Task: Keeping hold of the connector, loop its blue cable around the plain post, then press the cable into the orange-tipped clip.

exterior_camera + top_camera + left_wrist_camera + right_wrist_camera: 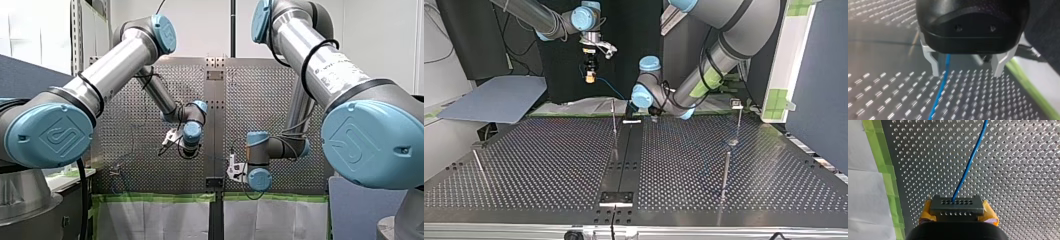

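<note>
My right gripper (957, 218) has its yellow pads shut on a grey connector (957, 205); the blue cable (970, 162) runs out of it ahead over the perforated table. In the top view this gripper (590, 76) hangs high above the table's far edge. There the cable (611, 90) slopes down toward my left gripper (654, 114), which sits low at the far edge. In the left wrist view my left gripper (966, 72) is open. The cable (944, 82) passes between its metal fingers (934, 66), close to one of them, ungripped. A thin plain post (614, 125) stands near the table's middle.
A post carrying a small clip head (736, 104) stands at the top view's right, and a plain rod (725, 175) stands nearer. A leaning rod (478, 162) is at the left. Green tape (885, 170) lines the table's edge. A grey board (494, 102) lies beyond the far left corner.
</note>
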{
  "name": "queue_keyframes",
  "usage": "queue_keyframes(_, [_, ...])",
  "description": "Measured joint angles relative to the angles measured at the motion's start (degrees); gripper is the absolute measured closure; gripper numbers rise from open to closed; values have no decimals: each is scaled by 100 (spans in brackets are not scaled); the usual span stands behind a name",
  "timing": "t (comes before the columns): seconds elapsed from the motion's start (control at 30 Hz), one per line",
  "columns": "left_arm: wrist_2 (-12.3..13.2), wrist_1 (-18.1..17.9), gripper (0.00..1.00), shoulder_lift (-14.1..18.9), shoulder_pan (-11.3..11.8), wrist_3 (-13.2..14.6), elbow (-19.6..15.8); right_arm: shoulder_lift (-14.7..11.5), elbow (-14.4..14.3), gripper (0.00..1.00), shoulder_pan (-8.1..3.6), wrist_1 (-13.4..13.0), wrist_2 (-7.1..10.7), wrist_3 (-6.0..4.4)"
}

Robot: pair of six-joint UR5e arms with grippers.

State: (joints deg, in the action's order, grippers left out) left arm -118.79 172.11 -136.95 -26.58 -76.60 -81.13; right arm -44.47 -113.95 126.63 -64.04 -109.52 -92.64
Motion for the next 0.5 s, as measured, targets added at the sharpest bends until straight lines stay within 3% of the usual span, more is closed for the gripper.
queue_keyframes(0.5, [720, 78, 0, -132, -283, -533, 22, 1, 0, 100, 13, 20, 6, -11])
